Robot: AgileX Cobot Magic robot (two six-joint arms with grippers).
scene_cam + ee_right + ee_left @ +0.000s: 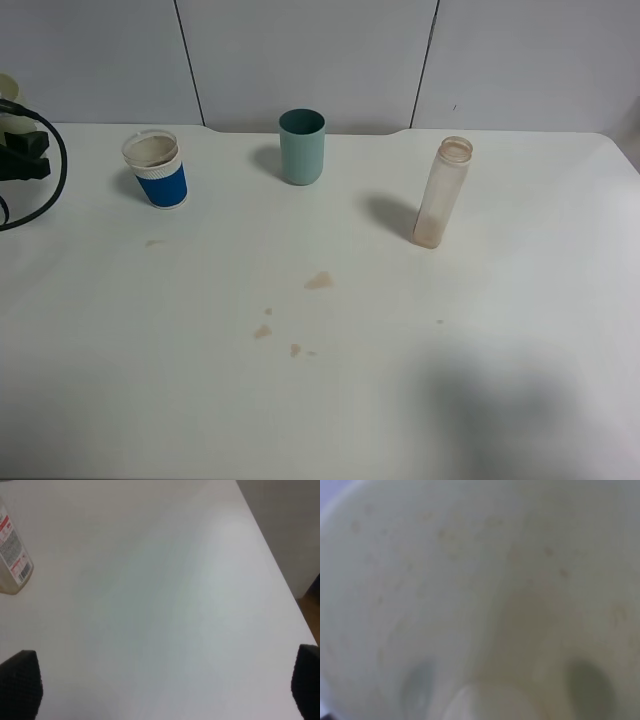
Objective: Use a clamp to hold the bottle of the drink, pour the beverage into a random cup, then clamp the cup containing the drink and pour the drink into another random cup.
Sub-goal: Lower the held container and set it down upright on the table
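Plastic bottle point(441, 195) stands nearly empty: first pour looks done.
Seemingly the left gripper pinches the yellow-green cup point(470, 580); right gripper point(160, 690) spread; blue-sleeved cup point(157, 170) awaits.

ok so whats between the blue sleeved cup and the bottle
In the exterior high view, the teal cup stands between the blue-sleeved cup and the bottle, slightly farther back.

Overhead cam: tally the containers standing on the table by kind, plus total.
Cups: 2, the blue-sleeved cup and the teal cup
Bottles: 1, the clear bottle
Total: 3
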